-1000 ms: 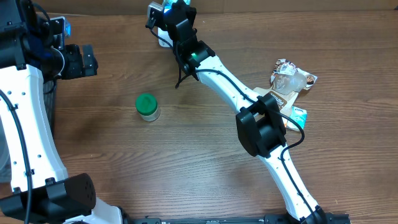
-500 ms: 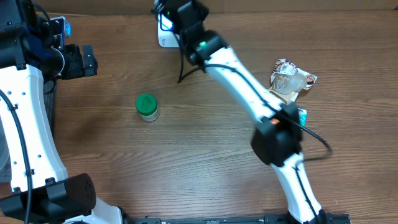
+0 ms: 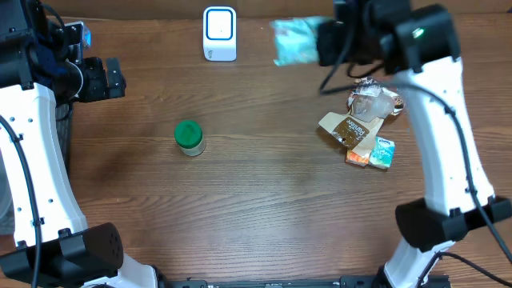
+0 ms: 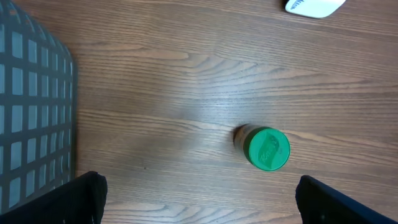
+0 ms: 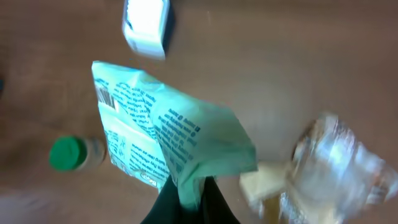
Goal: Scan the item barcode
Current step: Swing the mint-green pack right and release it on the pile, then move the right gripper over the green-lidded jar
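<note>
Right gripper [image 5: 189,190] is clamped shut on the lower edge of a mint-green crinkled plastic packet [image 5: 168,130], which it holds in the air above the wooden table [image 3: 264,192]. In the wrist view the packet fans out from the dark fingers, with printed text across it and a small barcode [image 5: 107,98] near its upper left corner. From overhead the packet [image 3: 294,42] looks blurred and sits at the far side of the table, to the right of a white box-shaped barcode scanner [image 3: 219,34] and apart from it.

Below the right arm is a small heap of goods. It has a clear plastic wrapper with brown and white print [image 3: 374,100], a flat brown cardboard packet [image 3: 350,128] touching it, and a small teal and orange box [image 3: 382,152] just beside that.

Left gripper [image 3: 118,78] hangs at the left edge with its jaws spread wide and nothing between them. Its camera looks down on a small round jar with a green lid [image 4: 267,148] standing upright on the table. A grey wire-mesh basket [image 4: 31,112] lies along the left side.
</note>
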Robot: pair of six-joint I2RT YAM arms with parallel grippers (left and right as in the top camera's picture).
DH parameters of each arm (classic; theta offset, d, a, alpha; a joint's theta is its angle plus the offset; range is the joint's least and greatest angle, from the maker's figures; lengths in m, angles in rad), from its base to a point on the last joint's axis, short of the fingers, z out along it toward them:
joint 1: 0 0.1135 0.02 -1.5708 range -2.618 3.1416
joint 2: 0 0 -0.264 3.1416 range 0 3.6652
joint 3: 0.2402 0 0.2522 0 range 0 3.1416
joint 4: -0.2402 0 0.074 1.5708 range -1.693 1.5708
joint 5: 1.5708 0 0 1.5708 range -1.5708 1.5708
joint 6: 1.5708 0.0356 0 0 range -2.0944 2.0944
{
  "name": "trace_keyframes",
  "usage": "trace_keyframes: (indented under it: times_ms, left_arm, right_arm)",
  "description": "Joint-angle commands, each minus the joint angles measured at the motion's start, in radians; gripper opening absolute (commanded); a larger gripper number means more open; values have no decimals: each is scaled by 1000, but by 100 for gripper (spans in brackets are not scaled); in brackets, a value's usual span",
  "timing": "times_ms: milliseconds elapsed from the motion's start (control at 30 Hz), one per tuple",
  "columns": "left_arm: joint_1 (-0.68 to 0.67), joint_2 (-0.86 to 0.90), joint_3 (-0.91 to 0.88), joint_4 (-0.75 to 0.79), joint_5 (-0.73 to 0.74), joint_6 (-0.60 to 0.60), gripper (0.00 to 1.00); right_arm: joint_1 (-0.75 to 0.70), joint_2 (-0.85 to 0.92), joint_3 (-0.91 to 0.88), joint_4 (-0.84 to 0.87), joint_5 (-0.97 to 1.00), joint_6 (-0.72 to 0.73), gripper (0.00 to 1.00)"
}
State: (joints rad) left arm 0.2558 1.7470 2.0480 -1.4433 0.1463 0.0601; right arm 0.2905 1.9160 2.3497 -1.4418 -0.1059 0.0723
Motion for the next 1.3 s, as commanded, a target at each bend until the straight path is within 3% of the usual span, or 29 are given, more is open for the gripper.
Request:
trace_keyframes:
  times_ms: [0,433,667,967,1000,1067,1267]
  left_arm:
    - [1,0,-5,4,8,22,99]
    - [1,0,-5,4,8,22,99]
    - [1,0,-5,4,8,22,100]
    - [1,0,-5,4,8,22,100]
    - [1,0,-5,4,8,22,100]
    - [1,0,-5,4,8,22,99]
    - [1,0,-5,4,8,22,99]
  right_arm:
    - [-113,14,-63,-52,-177,71,4]
    - [-394,14,-543,91,-142,89,4]
    - [-483,14,-592,99,-112,88,4]
    - [-496,15,-721,200,-27,89,4]
    - [-496,15,-747,213,-6,89,5]
    - [-496,15,-787,232,32,89,21]
    - [-497,16,-816,251,61,89,42]
